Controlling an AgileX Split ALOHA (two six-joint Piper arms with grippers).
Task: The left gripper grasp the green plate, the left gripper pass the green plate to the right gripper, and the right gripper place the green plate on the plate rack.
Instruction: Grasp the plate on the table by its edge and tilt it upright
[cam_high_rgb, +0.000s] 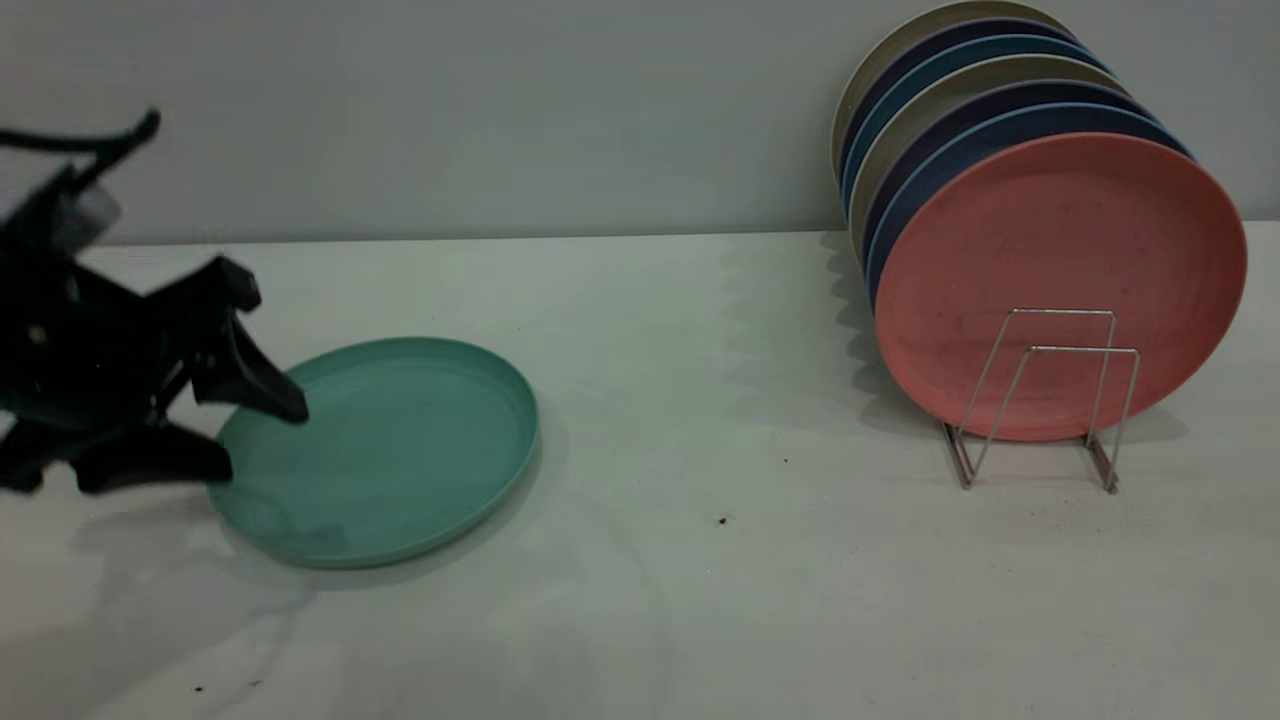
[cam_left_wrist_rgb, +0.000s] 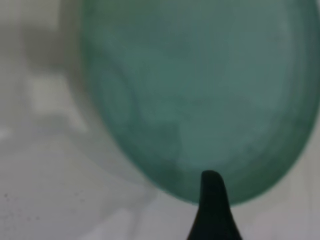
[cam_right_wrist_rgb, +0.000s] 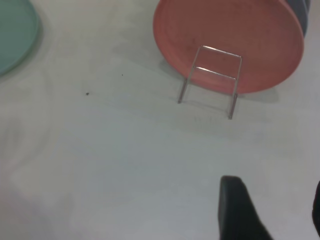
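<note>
The green plate (cam_high_rgb: 400, 450) lies flat on the white table at the left. My left gripper (cam_high_rgb: 262, 440) is open at the plate's left rim, one finger above the rim and the other also still well above the table. In the left wrist view the green plate (cam_left_wrist_rgb: 200, 95) fills most of the picture, with one black finger (cam_left_wrist_rgb: 214, 210) over its near rim. The plate rack (cam_high_rgb: 1065, 312) stands at the right, with two free wire loops in front. My right gripper (cam_right_wrist_rgb: 274, 192) hangs open over bare table short of the plate rack (cam_right_wrist_rgb: 220, 51), holding nothing; it is outside the exterior view.
Several plates stand upright in the rack, the salmon-pink plate (cam_high_rgb: 1060, 260) at the front with blue and beige ones behind it. A grey wall runs close behind the table. Small dark specks (cam_high_rgb: 721, 520) lie on the tabletop between plate and rack.
</note>
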